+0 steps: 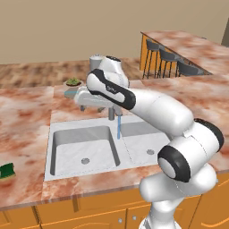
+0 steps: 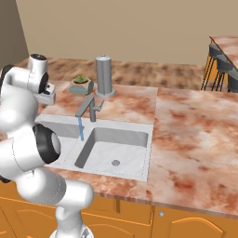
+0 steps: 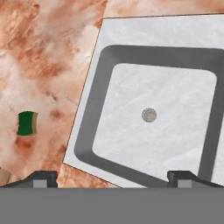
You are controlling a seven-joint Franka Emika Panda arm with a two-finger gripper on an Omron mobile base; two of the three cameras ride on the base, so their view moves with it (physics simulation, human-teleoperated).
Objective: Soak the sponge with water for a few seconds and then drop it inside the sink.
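The green sponge [image 1: 6,171] lies flat on the marbled counter well to the left of the sink [image 1: 80,172], near the counter's front edge. In the hand view the sponge [image 3: 27,123] sits apart from the left bowl's rim [image 3: 98,65]. My gripper [image 3: 113,179] is open with nothing between its fingertips, and it hangs high over the back of the left bowl, looking down. A thin blue stream of water [image 1: 119,129] falls from the faucet [image 2: 90,106] near the divider between the two bowls. The water [image 2: 81,128] touches neither sponge nor gripper.
A potted plant [image 2: 81,80] and a tall grey canister [image 2: 104,76] stand behind the sink. My own arm arches across the right bowl in the left base view. Bar stools [image 1: 167,60] line a far counter at the right.
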